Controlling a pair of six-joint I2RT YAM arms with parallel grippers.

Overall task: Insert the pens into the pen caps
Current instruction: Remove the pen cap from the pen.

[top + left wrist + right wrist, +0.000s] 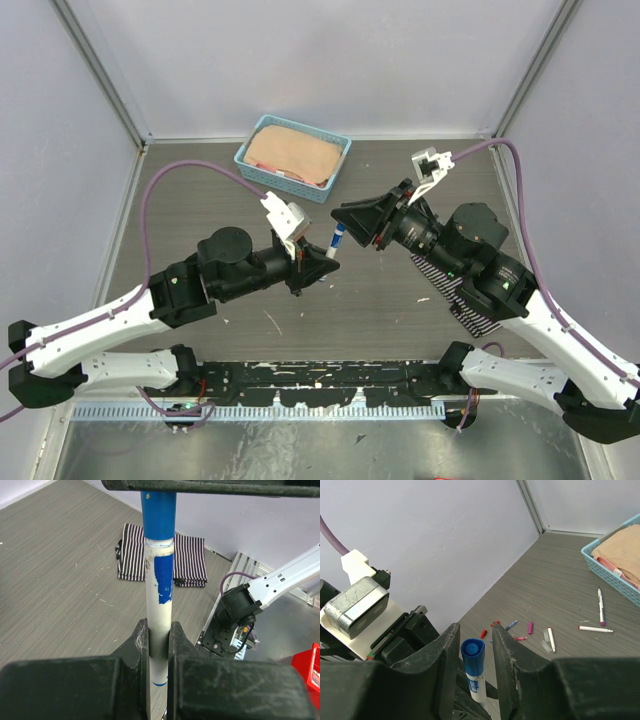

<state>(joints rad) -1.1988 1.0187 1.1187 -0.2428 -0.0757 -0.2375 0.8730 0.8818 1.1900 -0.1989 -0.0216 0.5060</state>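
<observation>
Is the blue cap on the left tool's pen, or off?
On: the blue cap sits on the end of the pen in the left tool, meeting its barrel without a gap.

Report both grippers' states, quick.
Left gripper: shut on the pen.
Right gripper: jaws straddle the blue cap; not gripping it yet.

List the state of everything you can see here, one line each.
left hand, shut on the blue pen
blue pen, gripped by its barrel, blue cap on its far end
right hand, open, straddling the blue cap
loose pens, lying flat, apart from the caps
loose caps, lying loose, on no pen
basket, holding cloth
</observation>
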